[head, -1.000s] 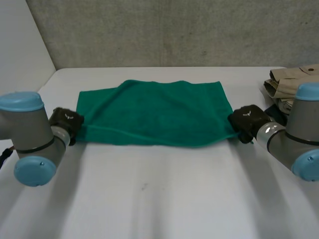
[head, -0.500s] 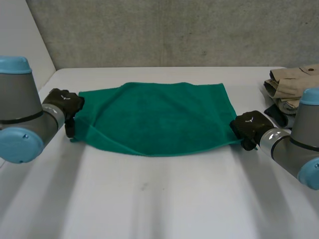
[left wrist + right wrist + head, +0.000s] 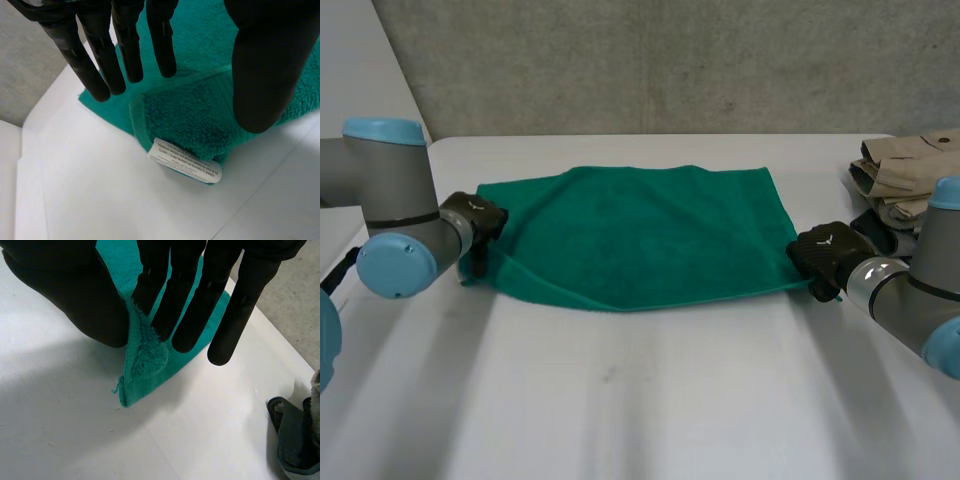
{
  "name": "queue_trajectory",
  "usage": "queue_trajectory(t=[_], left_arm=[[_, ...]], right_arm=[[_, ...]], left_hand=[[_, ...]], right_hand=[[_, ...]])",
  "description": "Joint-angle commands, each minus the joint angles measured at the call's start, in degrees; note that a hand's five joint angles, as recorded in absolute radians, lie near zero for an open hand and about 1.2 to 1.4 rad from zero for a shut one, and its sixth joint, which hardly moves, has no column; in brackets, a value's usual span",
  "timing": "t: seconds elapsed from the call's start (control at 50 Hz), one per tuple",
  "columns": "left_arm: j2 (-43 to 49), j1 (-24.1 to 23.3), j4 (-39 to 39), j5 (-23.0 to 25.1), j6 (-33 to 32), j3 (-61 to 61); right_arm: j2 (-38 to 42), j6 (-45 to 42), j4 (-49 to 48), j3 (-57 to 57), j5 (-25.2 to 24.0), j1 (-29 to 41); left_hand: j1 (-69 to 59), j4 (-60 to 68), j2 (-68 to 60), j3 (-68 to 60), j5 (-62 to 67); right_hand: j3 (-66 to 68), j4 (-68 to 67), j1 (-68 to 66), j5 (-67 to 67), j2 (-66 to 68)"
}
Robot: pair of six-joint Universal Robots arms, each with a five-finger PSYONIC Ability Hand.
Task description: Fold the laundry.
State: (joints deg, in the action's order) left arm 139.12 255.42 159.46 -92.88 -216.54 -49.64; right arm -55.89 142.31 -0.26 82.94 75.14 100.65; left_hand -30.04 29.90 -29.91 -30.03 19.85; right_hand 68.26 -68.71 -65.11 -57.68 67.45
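One green towel [image 3: 640, 240] between left robot hand [image 3: 475, 216] and right robot hand [image 3: 825, 254]

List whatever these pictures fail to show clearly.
1. Left wrist view: the print on the white label at a corner of the green towel is too small to read.
2. Head view: the beige clothes pile is cut off by the edge and partly hidden by the right arm.
3. Right wrist view: a grey cloth is cut off by the edge; its kind unclear.

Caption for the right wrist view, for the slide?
Right hand pinching a corner of the green towel between thumb and fingers, over the white table.
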Motion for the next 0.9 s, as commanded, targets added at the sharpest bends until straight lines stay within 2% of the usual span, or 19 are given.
queue_trajectory(t=[0.02, 0.06, 0.1, 0.12, 0.14, 0.18, 0.32, 0.42, 0.5, 0.52, 0.58, 0.6, 0.66, 0.7, 0.74, 0.8, 0.9], left_arm=[[3.2, 0.8, -3.2, 1.4, -0.9, 4.3], [4.0, 1.0, -3.8, 1.3, -1.6, 5.0], [4.4, 1.2, -4.3, 1.1, -1.9, 5.2], [4.2, 1.3, -4.6, 1.0, -1.8, 5.2], [3.9, 1.4, -5.1, 1.0, -1.9, 4.9], [2.7, 1.4, -5.4, 0.9, -1.7, 4.4], [-7.4, 1.7, -5.3, 1.4, 0.2, -5.4], [-14.7, 2.7, -5.8, 2.3, -1.5, -16.2], [-20.7, 4.6, -6.5, 3.8, -7.8, -27.2], [-23.0, 5.8, -7.0, 4.6, -11.8, -31.6], [-25.5, 8.2, -7.4, 6.1, -18.1, -37.9], [-26.6, 9.8, -7.5, 7.5, -22.6, -41.3], [-27.1, 11.7, -7.2, 8.7, -28.6, -44.8], [-26.9, 12.0, -6.7, 9.4, -32.4, -44.1], [-26.4, 11.7, -5.7, 9.4, -32.4, -42.0], [-24.3, 9.6, -2.4, 9.0, -27.5, -35.2], [-18.7, 5.4, 2.5, 6.5, -14.1, -16.3]], right_arm=[[0.2, -0.4, 0.0, 0.0, -0.2, 0.0], [0.2, -0.5, 0.0, -0.1, -0.2, 0.0], [0.2, -0.5, 0.0, -0.2, -0.2, -0.1], [0.1, -0.5, 0.0, -0.2, -0.2, -0.1], [-0.1, -0.5, 0.1, -0.2, -0.2, -0.2], [-0.1, -0.5, 0.3, -0.2, -0.2, -0.3], [-1.9, -0.9, 2.9, -1.3, -0.2, -0.9], [-4.7, -4.9, 10.7, -1.4, -1.6, -2.5], [-7.5, -14.1, 21.0, -0.8, -3.6, -4.7], [-8.3, -18.9, 26.7, -0.1, -4.0, -5.6], [-8.8, -27.6, 36.0, 1.1, -3.8, -7.2], [-9.0, -33.4, 41.4, 1.8, -3.4, -8.4], [-9.2, -40.0, 47.4, 2.2, -2.8, -9.2], [-9.1, -39.8, 47.5, 2.1, -2.3, -8.9], [-9.1, -38.3, 46.2, 1.6, -2.0, -8.0], [-8.5, -34.7, 42.1, -1.5, -1.7, -6.4], [-4.6, -26.2, 34.1, -13.5, -0.2, -2.0]], left_hand=[[-0.4, 0.5, -0.5, -0.4, 0.5], [-2.9, 3.0, -3.0, -2.9, 3.0], [-11.7, 11.9, -11.9, -11.7, 11.9], [-19.5, 19.6, -19.6, -19.5, 19.6], [-38.3, 38.5, -38.5, -38.4, 38.5], [-49.9, 50.1, -50.1, -49.9, 50.1], [-50.0, 50.1, -50.1, -50.0, 50.1], [-50.0, 50.1, -50.1, -50.0, 50.1], [-50.0, 50.1, -50.1, -50.0, 50.1], [-50.0, 50.1, -50.1, -50.0, 50.1], [-50.0, 50.1, -50.1, -50.0, 50.1], [-50.0, 50.1, -50.1, -50.0, 50.1], [-50.0, 50.1, -50.1, -50.0, 50.1], [-50.0, 50.1, -50.1, -50.0, 50.1], [-50.0, 50.1, -50.1, -50.0, 50.1], [-50.0, 50.1, -50.1, -50.0, 50.1], [-50.0, 50.1, -50.1, -50.0, 50.1]], right_hand=[[11.7, -11.3, -14.9, -12.3, 12.5], [11.7, -11.3, -14.9, -12.3, 12.5], [11.7, -11.3, -14.9, -12.3, 12.5], [11.7, -11.3, -14.9, -12.3, 12.5], [11.7, -11.3, -14.9, -12.3, 12.5], [11.7, -11.3, -14.9, -12.3, 12.5], [11.7, -11.3, -14.9, -12.3, 12.5], [11.7, -11.3, -14.9, -12.3, 12.5], [11.7, -11.3, -14.9, -12.3, 12.5], [11.7, -11.3, -14.9, -12.3, 12.5], [11.7, -11.3, -14.9, -12.3, 12.5], [11.7, -11.3, -14.9, -12.3, 12.5], [11.7, -11.3, -14.9, -12.3, 12.5], [11.7, -11.3, -14.9, -12.3, 12.5], [11.7, -11.3, -14.9, -12.3, 12.5], [11.7, -11.3, -14.9, -12.3, 12.5], [11.7, -11.3, -14.9, -12.3, 12.5]])
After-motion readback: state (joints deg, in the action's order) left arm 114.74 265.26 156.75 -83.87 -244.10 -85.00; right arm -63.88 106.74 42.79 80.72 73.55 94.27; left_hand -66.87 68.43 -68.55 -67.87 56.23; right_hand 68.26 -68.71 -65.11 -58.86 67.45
